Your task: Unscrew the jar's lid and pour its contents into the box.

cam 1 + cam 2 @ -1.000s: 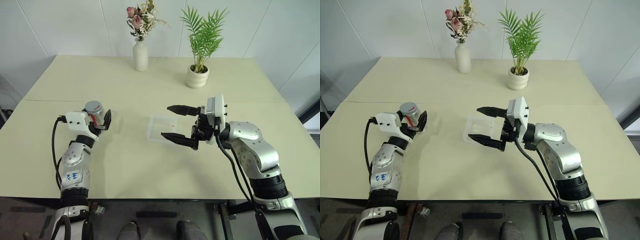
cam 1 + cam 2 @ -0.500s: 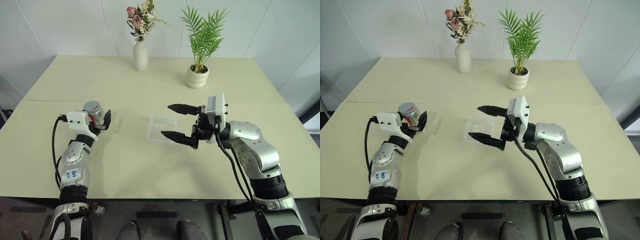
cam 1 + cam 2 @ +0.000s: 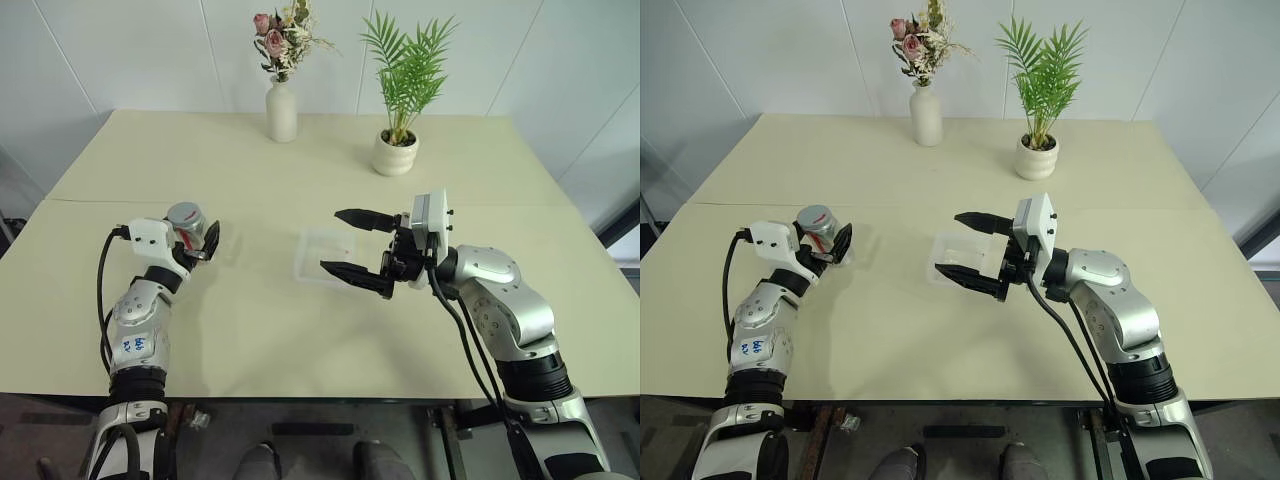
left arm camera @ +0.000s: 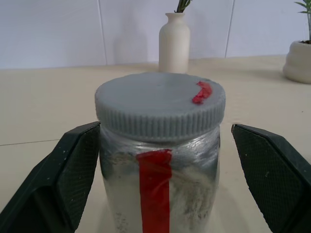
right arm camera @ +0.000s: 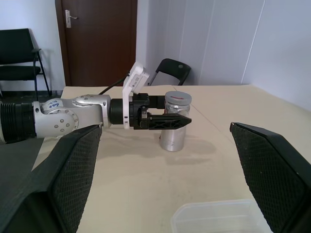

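The jar stands upright on the tabletop, lid on, between the spread fingers of the left claw, ungripped. The right claw hangs released over the box.

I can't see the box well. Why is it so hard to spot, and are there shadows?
In the left eye view the box is see-through, so the table shows through it; the jar throws a soft shadow. In the left wrist view the lid looks sharp, the vase behind softer.
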Controlling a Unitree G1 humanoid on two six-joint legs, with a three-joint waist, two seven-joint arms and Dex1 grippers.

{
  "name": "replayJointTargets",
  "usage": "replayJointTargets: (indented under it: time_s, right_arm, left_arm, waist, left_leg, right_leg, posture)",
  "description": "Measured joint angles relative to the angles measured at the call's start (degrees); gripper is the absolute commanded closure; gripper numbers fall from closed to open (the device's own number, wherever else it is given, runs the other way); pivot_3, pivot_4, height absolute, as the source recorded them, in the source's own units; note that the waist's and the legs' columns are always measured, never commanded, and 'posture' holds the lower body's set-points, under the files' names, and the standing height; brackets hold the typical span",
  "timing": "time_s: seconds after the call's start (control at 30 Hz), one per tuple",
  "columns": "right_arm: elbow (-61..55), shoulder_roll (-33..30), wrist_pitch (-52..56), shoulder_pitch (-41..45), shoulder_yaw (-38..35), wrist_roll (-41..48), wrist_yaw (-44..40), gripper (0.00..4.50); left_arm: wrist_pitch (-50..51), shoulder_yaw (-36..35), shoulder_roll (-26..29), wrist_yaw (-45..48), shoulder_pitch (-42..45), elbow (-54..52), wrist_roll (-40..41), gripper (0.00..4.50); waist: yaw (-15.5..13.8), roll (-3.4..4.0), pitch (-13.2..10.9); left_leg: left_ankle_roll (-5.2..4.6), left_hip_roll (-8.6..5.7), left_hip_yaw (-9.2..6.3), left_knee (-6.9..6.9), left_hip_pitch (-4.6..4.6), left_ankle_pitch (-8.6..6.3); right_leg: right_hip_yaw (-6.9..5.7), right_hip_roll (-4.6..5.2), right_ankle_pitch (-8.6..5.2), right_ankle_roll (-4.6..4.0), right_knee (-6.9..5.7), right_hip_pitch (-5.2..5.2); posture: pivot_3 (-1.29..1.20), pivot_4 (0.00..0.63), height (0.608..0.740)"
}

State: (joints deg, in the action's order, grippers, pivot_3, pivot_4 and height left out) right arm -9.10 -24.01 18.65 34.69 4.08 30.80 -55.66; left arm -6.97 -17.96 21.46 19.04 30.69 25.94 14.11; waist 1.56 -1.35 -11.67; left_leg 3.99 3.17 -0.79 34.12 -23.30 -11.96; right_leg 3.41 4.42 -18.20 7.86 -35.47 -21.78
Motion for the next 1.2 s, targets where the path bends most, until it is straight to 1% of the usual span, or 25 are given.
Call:
replayJointTargets:
  time_s: [0.07,0.17,0.3,0.4,0.57,0.67,0.8,0.87,1.0,1.13,1.2]
  right_arm:
    - [-0.03,0.09,0.00,0.00,0.00,0.00,0.16,0.00]
    - [-0.06,0.21,0.00,0.00,0.00,0.00,0.24,0.00]
    - [-0.07,0.35,0.00,0.00,0.00,-0.01,0.28,0.00]
    - [-0.07,0.36,-0.02,0.00,0.00,-0.01,0.30,0.00]
    - [-0.05,0.55,-0.11,0.16,0.00,-0.03,0.30,0.00]
    - [-0.03,0.57,-0.14,0.42,0.00,-0.05,0.29,0.00]
    - [0.10,0.37,0.03,1.02,-0.03,-0.04,0.14,0.00]
    - [0.08,-0.10,0.75,1.43,-0.03,0.16,0.13,0.00]
    - [-1.40,-2.25,5.92,2.06,-0.24,2.06,0.62,0.00]
    - [-4.29,-3.56,10.89,3.67,0.13,2.00,2.85,0.00]
    - [-5.30,-3.35,14.19,5.49,0.95,1.20,5.88,0.00]
  left_arm:
    - [0.00,0.00,0.00,0.23,0.59,0.23,0.16,0.02]
    - [0.00,-0.01,0.00,0.70,1.03,1.57,0.25,0.55]
    - [0.16,-0.01,0.59,0.67,1.02,2.10,0.21,1.73]
    - [0.40,-0.17,1.83,0.90,0.98,2.10,0.23,1.76]
    - [0.94,-0.49,2.30,1.53,0.50,2.09,0.45,1.76]
    - [2.28,-0.35,2.36,4.30,0.18,0.88,1.95,1.76]
    - [7.60,1.98,2.56,13.87,-0.15,-6.28,7.26,1.76]
    - [11.48,3.60,3.76,19.04,-0.18,-10.32,10.45,1.76]
    - [19.53,7.13,6.29,28.95,-0.67,-17.46,15.72,1.76]
    - [23.88,9.83,6.54,34.09,-0.78,-19.57,17.42,1.76]
    - [25.13,11.14,6.60,35.84,-0.64,-19.75,17.45,1.76]
  waist:
    - [0.04,0.00,0.00]
    - [0.05,0.00,0.00]
    - [0.04,0.00,0.00]
    - [0.05,0.00,0.00]
    - [0.03,0.00,0.00]
    - [0.02,0.00,0.00]
    - [0.03,-0.01,0.00]
    - [0.03,-0.01,0.00]
    - [0.18,0.00,-0.01]
    - [0.21,0.00,-0.01]
    - [0.25,0.00,-0.01]
  left_leg:
    - [0.00,0.00,0.01,0.00,0.00,0.00]
    - [0.00,0.00,0.01,-0.01,0.00,0.00]
    - [0.00,0.00,0.01,-0.01,0.00,0.00]
    - [0.00,0.00,0.01,-0.02,0.00,0.00]
    - [0.00,0.00,0.01,-0.03,0.00,0.00]
    - [0.00,0.01,0.01,-0.05,-0.01,0.00]
    - [0.01,0.01,0.01,-0.06,-0.09,0.00]
    - [0.01,0.01,0.01,-0.06,-0.11,0.00]
    - [0.01,0.03,0.03,-0.10,-0.12,0.00]
    - [0.01,0.09,0.03,-0.10,-0.13,0.00]
    - [0.01,0.12,0.04,-0.10,-0.15,0.00]
  right_leg:
    - [0.00,0.00,0.00,0.00,0.00,0.00]
    - [0.00,0.00,0.00,0.00,0.00,-0.01]
    - [0.00,0.00,0.00,0.00,0.00,-0.01]
    - [0.00,0.00,0.00,0.00,0.00,-0.02]
    - [0.00,0.00,0.00,0.00,0.01,-0.02]
    - [0.00,0.00,0.00,0.00,0.02,-0.02]
    - [0.00,0.00,-0.01,0.00,0.03,-0.09]
    - [0.00,0.00,-0.01,-0.01,0.03,-0.13]
    - [0.01,0.00,-0.04,-0.06,0.02,-0.18]
    - [0.02,-0.05,-0.09,-0.16,-0.07,-0.28]
    - [0.03,-0.08,-0.11,-0.20,-0.13,-0.35]
  posture:
    - [0.00,0.150,0.740]
    - [0.00,0.150,0.740]
    - [0.00,0.150,0.740]
    - [0.00,0.150,0.740]
    - [0.00,0.150,0.740]
    - [0.00,0.150,0.740]
    - [0.00,0.150,0.740]
    - [0.00,0.150,0.740]
    - [0.00,0.150,0.740]
    - [0.00,0.150,0.740]
    - [0.00,0.150,0.740]
